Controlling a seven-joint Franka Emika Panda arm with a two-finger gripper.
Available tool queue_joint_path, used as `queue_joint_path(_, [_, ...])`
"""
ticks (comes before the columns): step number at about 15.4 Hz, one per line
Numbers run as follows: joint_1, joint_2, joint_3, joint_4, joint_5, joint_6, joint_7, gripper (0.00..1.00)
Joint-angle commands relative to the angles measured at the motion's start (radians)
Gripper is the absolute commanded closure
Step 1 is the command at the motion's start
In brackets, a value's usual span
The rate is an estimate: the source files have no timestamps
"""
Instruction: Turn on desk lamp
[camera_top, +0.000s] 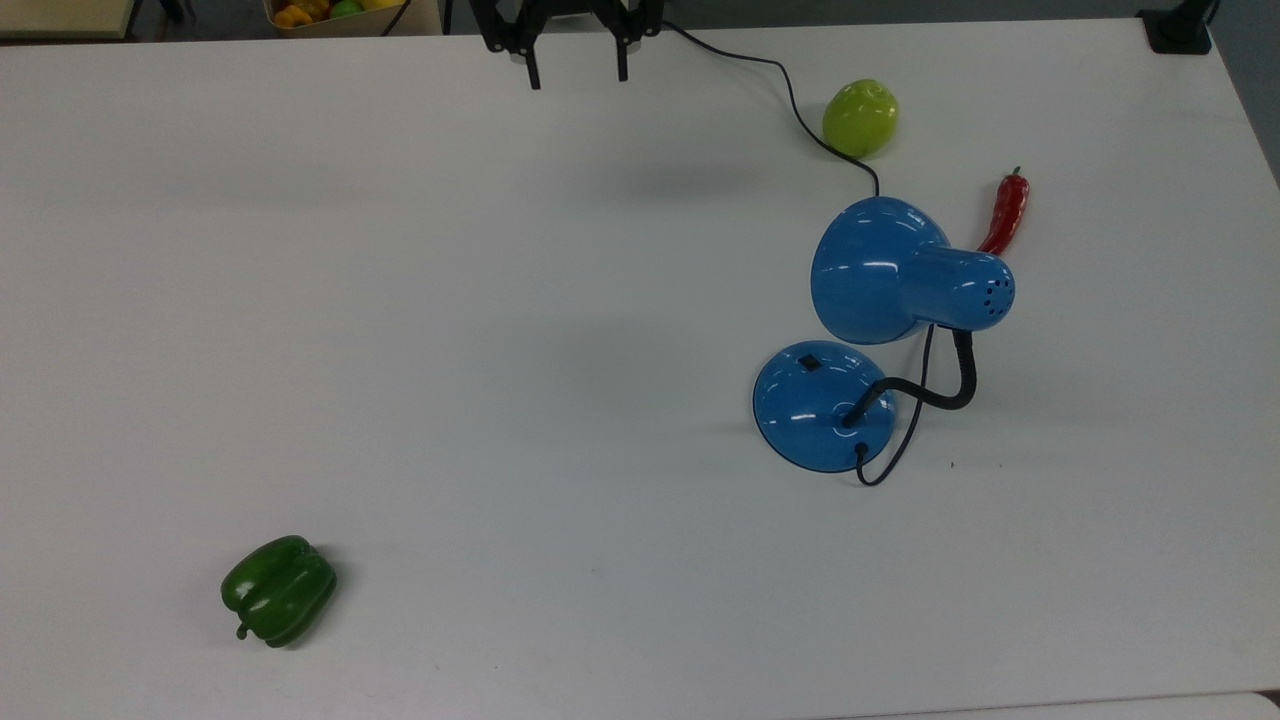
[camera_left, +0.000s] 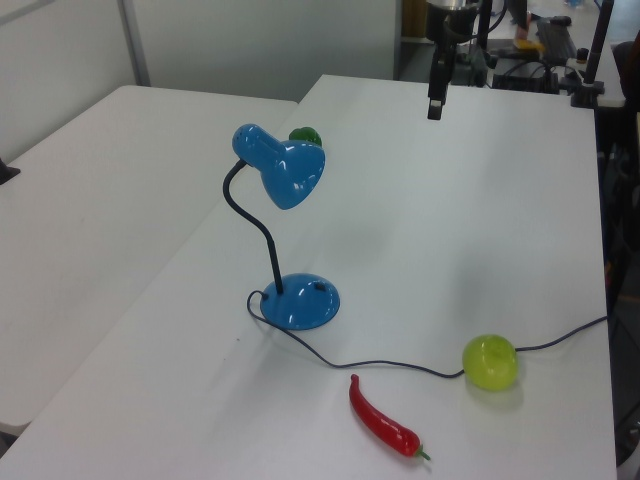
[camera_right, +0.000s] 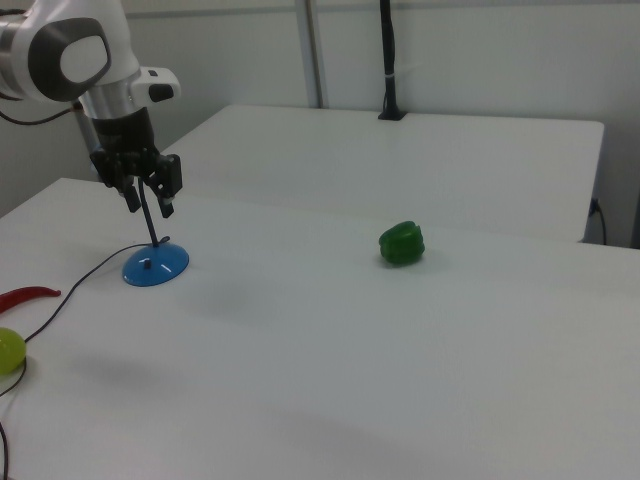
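The desk lamp stands at the top view's right, with its glossy blue shade over a round blue base. A small black switch sits on the base, and a black gooseneck joins base and shade. In the left view the shade hangs above the base. My gripper hovers open at the table's far edge, well away from the lamp, holding nothing. It also appears in the left view and in the right view, where the lamp base sits behind it.
The lamp's thin cord runs past a lime-green fruit. A red chilli lies beside the shade. A green bell pepper sits at the top view's lower left. A box of produce stands beyond the table.
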Motion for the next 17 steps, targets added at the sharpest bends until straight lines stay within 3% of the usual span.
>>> queue_joint_path(1, [-0.001,-0.007,0.002,-0.014,0.043,0.022,-0.014,1.0])
queue_joint_path(11, [0.005,0.001,0.003,-0.022,0.059,0.022,-0.015,1.0])
queue_joint_path(17, [0.011,0.055,0.073,-0.062,0.055,0.086,-0.02,1.0])
